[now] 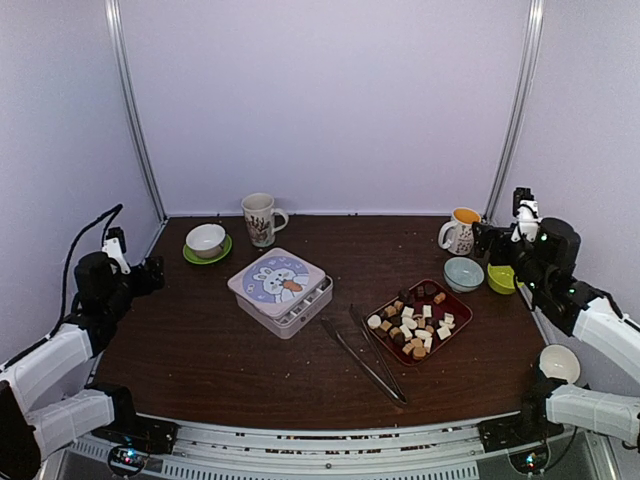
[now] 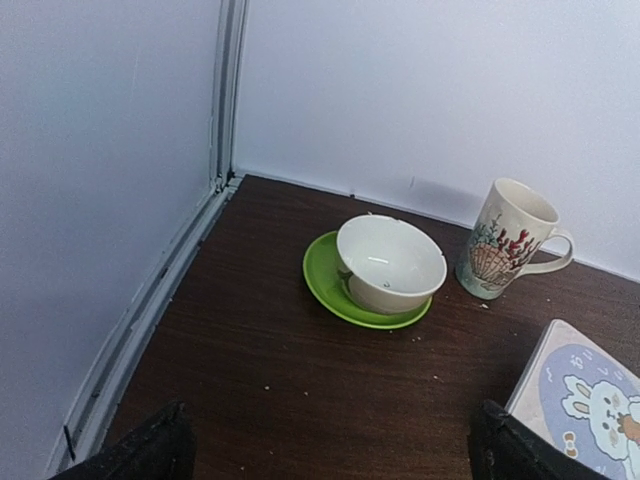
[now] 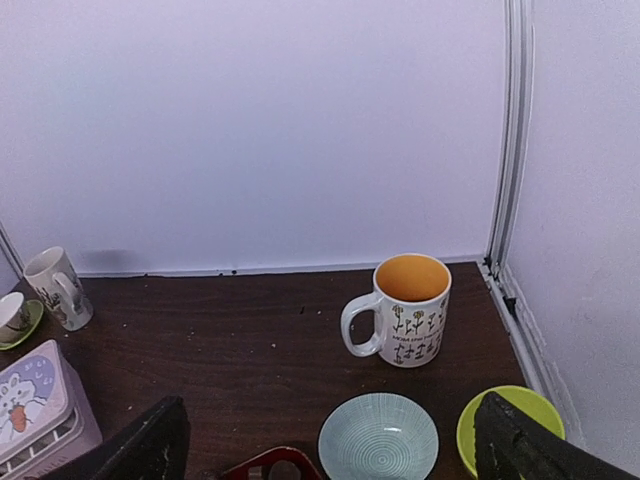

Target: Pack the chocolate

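the left front of the table (image 1: 190, 350) lies bare up to the tin (image 1: 280, 288), so we have wide room there. the back strip between the left mug (image 1: 260, 218) and right mug (image 1: 459, 232) is open. tongs (image 1: 362, 352) lie aslant in the gap between tin and the tray (image 1: 466, 316) of chocolate (image 1: 415, 322), perhaps touching the tray. blue bowl (image 1: 463, 273) and green bowl (image 1: 500, 278) crowd the right rear; a white bowl (image 1: 205, 238) fills the left rear corner.

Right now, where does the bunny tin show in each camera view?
Top: the tin sits left of centre on the table.
Left wrist: it is cut off in the bottom right corner.
Right wrist: it is cut off in the bottom left corner.
Shared landmark: the patterned mug behind the tin, seen in the top, left wrist and right wrist views.
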Available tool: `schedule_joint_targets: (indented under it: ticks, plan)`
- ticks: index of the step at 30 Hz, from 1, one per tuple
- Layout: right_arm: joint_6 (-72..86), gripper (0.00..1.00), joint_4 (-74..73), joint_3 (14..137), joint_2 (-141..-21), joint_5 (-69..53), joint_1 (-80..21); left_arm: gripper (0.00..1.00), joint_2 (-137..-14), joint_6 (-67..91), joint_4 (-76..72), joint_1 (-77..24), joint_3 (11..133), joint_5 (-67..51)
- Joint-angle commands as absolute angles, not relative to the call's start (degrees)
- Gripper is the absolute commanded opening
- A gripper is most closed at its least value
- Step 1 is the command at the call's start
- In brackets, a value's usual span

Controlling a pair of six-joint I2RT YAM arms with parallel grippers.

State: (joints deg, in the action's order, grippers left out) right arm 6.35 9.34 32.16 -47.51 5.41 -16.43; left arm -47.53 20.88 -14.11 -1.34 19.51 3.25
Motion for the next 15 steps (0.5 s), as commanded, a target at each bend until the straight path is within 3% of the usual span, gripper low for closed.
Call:
schedule_joint_targets:
  ticks: [1, 8, 15]
  plan:
    - [19.5, 1.00, -10.2, 38.8, -47.5, 3.4, -16.7, 0.98, -47.1, 30.2, -10.9, -1.4, 21.5, -2.6]
    - [22.1, 1.00, -15.8, 41.4, -51.2, -12.7, -17.0, 0.95, -52.7, 37.7, -6.1, -1.4, 24.2, -17.6]
    - [21.4, 1.00, -19.4, 40.5, -52.2, -10.9, -25.2, 0.88, -65.1, 46.3, -13.3, -2.0, 24.2, -35.2]
